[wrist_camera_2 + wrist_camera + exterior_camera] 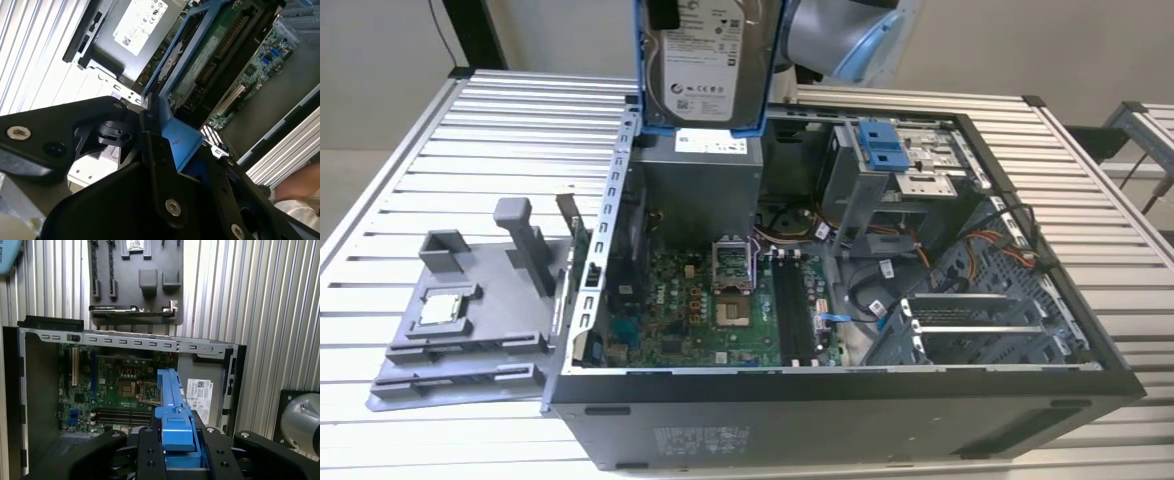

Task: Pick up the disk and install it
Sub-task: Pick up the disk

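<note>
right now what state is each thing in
computer case, lying on the table, side open
disk, held in the air above the computer case, not yet installed
gripper, shut on the disk's blue frame
chip, resting in the grey tray beside the computer case

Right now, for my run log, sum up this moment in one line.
gripper: shut on disk | disk: held upright over the open computer case | install: not yet done

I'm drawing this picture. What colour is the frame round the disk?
Blue. The frame of the disk shows best in the first wrist view.
</note>
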Robot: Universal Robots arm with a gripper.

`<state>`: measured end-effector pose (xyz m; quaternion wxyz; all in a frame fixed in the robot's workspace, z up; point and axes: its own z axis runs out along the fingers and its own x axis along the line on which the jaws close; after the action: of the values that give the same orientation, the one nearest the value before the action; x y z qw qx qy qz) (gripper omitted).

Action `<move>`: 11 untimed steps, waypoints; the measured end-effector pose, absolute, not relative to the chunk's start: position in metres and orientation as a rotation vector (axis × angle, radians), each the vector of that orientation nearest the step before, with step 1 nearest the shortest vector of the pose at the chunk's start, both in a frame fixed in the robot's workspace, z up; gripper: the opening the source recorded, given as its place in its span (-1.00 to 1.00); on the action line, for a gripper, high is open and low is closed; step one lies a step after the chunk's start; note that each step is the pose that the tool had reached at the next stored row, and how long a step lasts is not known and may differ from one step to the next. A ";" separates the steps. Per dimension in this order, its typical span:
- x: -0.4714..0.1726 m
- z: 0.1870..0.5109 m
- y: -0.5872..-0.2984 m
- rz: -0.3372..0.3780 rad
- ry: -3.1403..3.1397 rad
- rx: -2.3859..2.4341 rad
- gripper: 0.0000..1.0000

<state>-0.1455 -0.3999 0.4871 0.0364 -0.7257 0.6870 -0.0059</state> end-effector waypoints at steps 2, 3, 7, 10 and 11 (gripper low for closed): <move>-0.144 0.487 -0.402 -0.018 2.110 -2.228 -1.00; -0.143 0.487 -0.402 -0.018 2.110 -2.228 -1.00; -0.139 0.487 -0.406 -0.018 2.110 -2.228 -1.00; -0.137 0.487 -0.408 -0.018 2.110 -2.229 -1.00; -0.136 0.487 -0.409 -0.018 2.110 -2.228 -1.00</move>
<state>-0.1360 -0.4089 0.4870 0.0365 -0.7257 0.6870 -0.0058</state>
